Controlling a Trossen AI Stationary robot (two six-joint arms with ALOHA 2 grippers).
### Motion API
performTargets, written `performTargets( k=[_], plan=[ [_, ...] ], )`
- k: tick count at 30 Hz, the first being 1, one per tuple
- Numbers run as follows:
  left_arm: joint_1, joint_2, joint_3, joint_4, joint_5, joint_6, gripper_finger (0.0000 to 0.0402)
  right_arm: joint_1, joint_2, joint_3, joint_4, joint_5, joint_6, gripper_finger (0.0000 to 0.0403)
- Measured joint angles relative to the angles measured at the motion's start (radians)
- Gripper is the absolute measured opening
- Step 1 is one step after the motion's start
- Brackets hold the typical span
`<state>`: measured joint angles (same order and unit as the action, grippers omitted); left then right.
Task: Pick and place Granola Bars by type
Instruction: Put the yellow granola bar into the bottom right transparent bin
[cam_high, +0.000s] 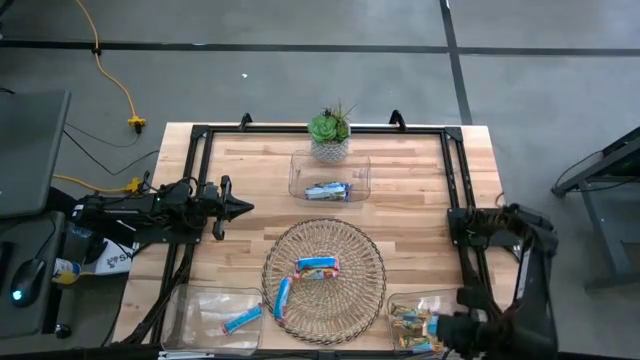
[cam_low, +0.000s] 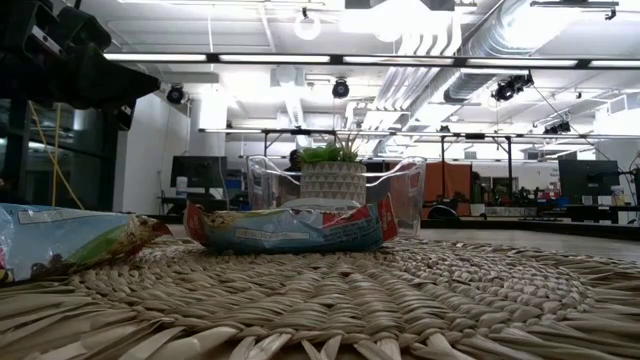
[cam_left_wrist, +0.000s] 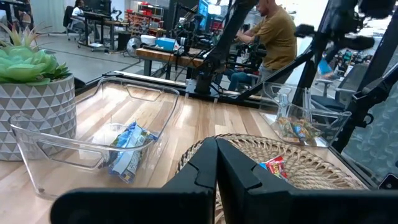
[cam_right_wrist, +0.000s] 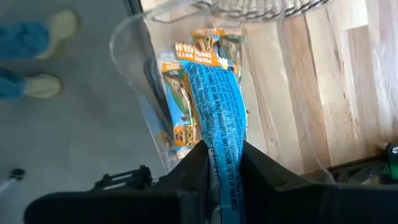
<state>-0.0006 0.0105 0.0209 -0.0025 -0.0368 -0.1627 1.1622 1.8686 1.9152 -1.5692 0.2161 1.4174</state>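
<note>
On the round wicker tray (cam_high: 360, 300) lie two Granola Bars, a blue, white and red one (cam_high: 318, 266) and a blue one (cam_high: 283, 297). My right gripper (cam_right_wrist: 219, 155) is shut on another blue bar (cam_right_wrist: 214, 93), above the clear bin (cam_high: 400, 305) at the near right, which holds several tan-orange bars (cam_right_wrist: 177, 118). The far bin (cam_high: 300, 165) holds silvery-blue bars (cam_high: 328, 190). One blue bar (cam_high: 241, 319) lies in the near-left bin (cam_high: 190, 305). My left gripper (cam_high: 240, 208) waits shut at the table's left, level, above the wood. My right gripper pinches one end of the blue bar (cam_right_wrist: 217, 140) between its two fingers, coming from above and pointing steeply down. The bar hangs lengthwise below the fingers, lifted clear, over the tan-orange bars in the near-right bin.
A potted succulent (cam_high: 330, 135) stands behind the far bin. A black frame (cam_high: 200, 135) runs round the table's edges. Bare wood (cam_high: 420, 210) lies between the tray and the far right corner. A person shows in the room beyond the table.
</note>
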Motion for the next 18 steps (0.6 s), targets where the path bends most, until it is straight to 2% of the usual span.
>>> performTargets(
  k=[18],
  plan=[
    [0.000,0.000,0.000,0.000,0.000,0.000,0.0001,-0.044,0.180,0.000,0.063,0.059,-0.055,0.0055]
  ],
)
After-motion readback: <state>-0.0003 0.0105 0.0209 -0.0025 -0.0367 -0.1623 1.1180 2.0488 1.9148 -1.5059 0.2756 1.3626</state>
